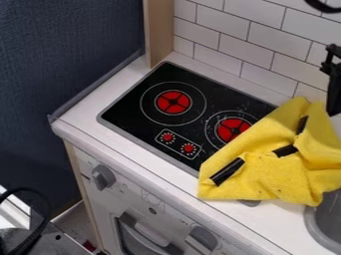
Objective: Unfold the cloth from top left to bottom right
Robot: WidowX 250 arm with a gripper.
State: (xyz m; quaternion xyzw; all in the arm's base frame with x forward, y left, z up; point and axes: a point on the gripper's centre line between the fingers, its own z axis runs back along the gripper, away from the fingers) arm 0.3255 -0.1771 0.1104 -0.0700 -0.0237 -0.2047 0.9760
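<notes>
Can see a yellow cloth (266, 169) at the view's right, bunched and creased rather than flat, with three black strips on top. Draped across the right part of a black stove top (126, 109), over part of the outer ring around one red burner (230, 127), and down onto the white tabletop (160, 169). Lapping at lower right over the rim of a grey sink (323, 229); cannot tell how deep into the basin. Set well apart from another red burner (173, 101). Below the tabletop, note a toy oven (93, 199) with its door shut and a curved handle (152, 233), between two grey knobs; cannot make out anything inside.

Find the black gripper (333, 92) at the right edge, partly cut off, pointing down beside the cloth's upper part. Cannot tell whether released, clenched or touching the cloth.
</notes>
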